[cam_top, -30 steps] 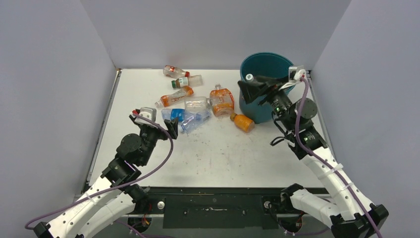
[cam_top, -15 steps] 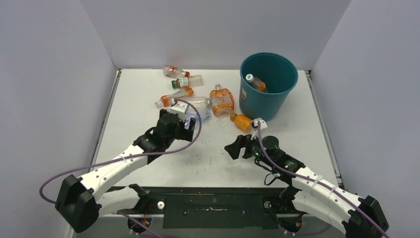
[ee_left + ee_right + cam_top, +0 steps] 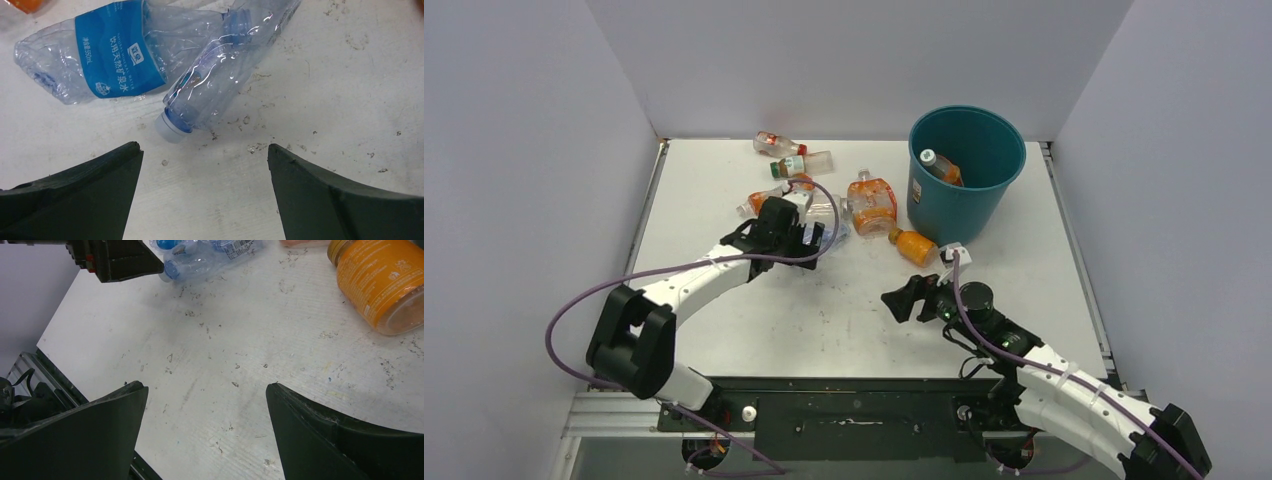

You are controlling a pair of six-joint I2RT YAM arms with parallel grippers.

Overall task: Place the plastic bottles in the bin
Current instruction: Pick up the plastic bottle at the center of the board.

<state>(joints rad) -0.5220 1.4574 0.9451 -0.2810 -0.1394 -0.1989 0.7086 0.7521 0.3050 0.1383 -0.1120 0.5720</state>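
While one white-capped bottle [image 3: 938, 165] lies in the bin [image 3: 969, 215] | about eight others left on table [image 3: 704, 180] | left gripper [image 3: 202, 147], right gripper [image 3: 206, 386]: jaws apart, empty

Bin [image 3: 954, 205]: teal plastic, smooth, low sheen.
Table [image 3: 854, 320]: white, matt, finely ribbed, scuffed and flecked with dark specks.
Well left of bin, blue-labelled bottle [image 3: 100, 55]: thin clear plastic, crumpled, glossy highlights; label a slick blue film.
Capped bottle [image 3: 220, 75] lying across it: same clear creased plastic, smooth pale cap.
Just left of bin's foot, orange bottle [image 3: 380, 280]: satin orange label wrap, clear glossy plastic at the end.
Left gripper [image 3: 202, 150] and right gripper [image 3: 205, 387]: matt black, faintly grainy, hard plastic by look.
Walls [image 3: 844, 60] behind bin: pale grey, flat matt.
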